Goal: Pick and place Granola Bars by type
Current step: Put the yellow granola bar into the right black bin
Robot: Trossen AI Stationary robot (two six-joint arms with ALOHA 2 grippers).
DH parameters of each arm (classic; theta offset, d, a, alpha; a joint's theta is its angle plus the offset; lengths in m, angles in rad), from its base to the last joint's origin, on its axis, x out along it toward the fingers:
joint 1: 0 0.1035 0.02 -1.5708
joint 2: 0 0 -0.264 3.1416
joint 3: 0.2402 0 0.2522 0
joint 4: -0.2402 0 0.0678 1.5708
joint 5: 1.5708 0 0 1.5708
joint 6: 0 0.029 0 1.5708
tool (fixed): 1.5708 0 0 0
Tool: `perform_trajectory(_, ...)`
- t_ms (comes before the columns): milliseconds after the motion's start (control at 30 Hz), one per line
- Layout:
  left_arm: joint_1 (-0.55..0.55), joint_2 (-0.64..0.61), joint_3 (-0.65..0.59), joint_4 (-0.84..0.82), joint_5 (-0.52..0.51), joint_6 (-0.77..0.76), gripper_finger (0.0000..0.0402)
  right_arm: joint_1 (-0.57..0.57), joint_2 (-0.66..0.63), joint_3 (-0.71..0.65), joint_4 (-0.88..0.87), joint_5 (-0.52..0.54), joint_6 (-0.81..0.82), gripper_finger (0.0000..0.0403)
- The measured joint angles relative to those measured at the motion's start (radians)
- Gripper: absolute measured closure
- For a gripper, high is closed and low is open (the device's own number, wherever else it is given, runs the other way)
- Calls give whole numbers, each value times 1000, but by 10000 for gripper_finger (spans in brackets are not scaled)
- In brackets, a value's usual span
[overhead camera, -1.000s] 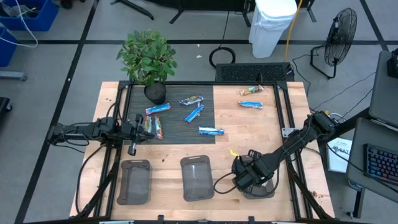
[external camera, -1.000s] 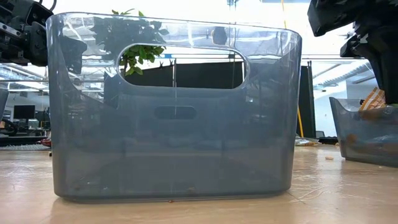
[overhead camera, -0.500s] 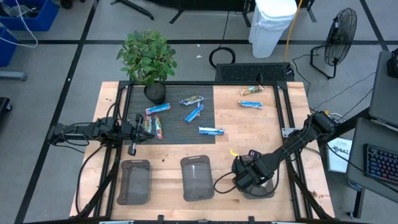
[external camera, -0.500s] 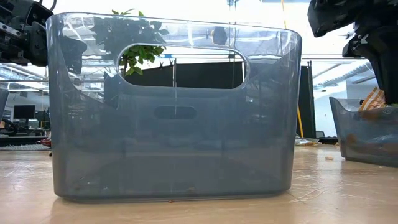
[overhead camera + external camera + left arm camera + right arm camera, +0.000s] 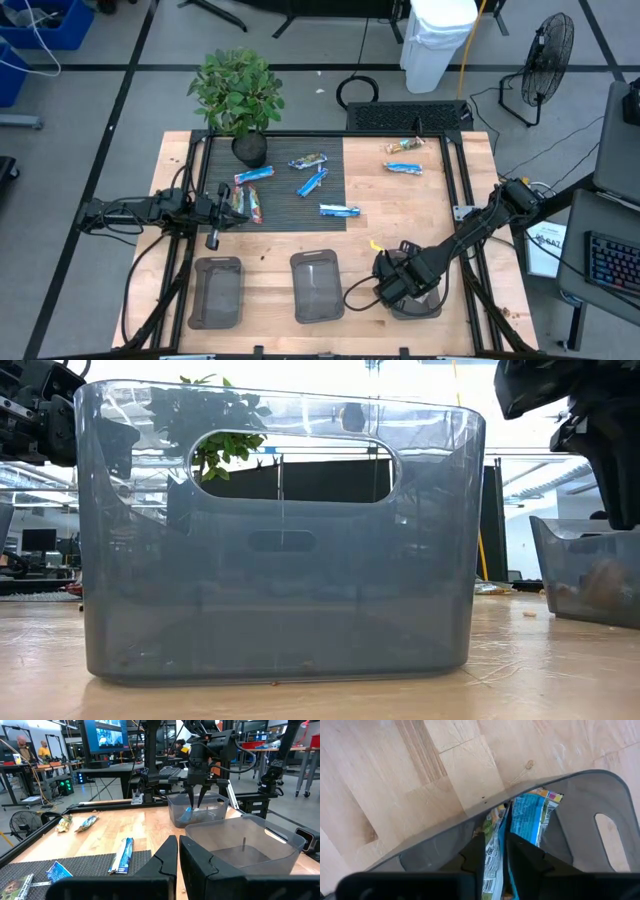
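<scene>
Dropping a bar is the step you are in: your right gripper [image 5: 408, 290] hangs over the rightmost bin [image 5: 425, 309] at the near edge of the counter [image 5: 400, 215], and the right wrist view shows a blue-and-white granola bar [image 5: 530, 817] standing on edge inside that bin, just ahead of the fingers [image 5: 472, 854]. Those fingers stand a narrow gap apart, and whether they touch the wrapper or have let it go you cannot tell from here. Your left gripper [image 5: 214, 212] waits over the dark mat [image 5: 280, 200] with its fingers closed on nothing.

Next, I would judge, you need to lift the right gripper straight up clear of the bin wall, check the bar stays behind, then swing to the next bar.

Six or so bars lie flat and mostly apart: four blue-and-white ones [image 5: 340, 211] on the mat and counter, a darker one [image 5: 308, 160] near the potted plant [image 5: 238, 95], and a tan one [image 5: 402, 147] at the far right. A red-toned bar [image 5: 247, 204] lies just beside the left gripper. The middle bin [image 5: 317, 285] and left bin [image 5: 217, 292] look empty.
</scene>
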Motion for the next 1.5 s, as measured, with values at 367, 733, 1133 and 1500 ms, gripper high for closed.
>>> perform_trajectory(367,0,0,0,0,0,0,376,0,-134,0,-62,528,-192,321)
perform_trajectory(733,0,0,0,0,0,0,376,-116,-568,-317,185,838,-269,346)
perform_trajectory(1133,0,0,0,0,0,0,376,-555,-820,-694,943,469,-769,381)
perform_trajectory(1500,0,0,0,0,0,0,376,-1085,-712,-551,613,166,-735,376)
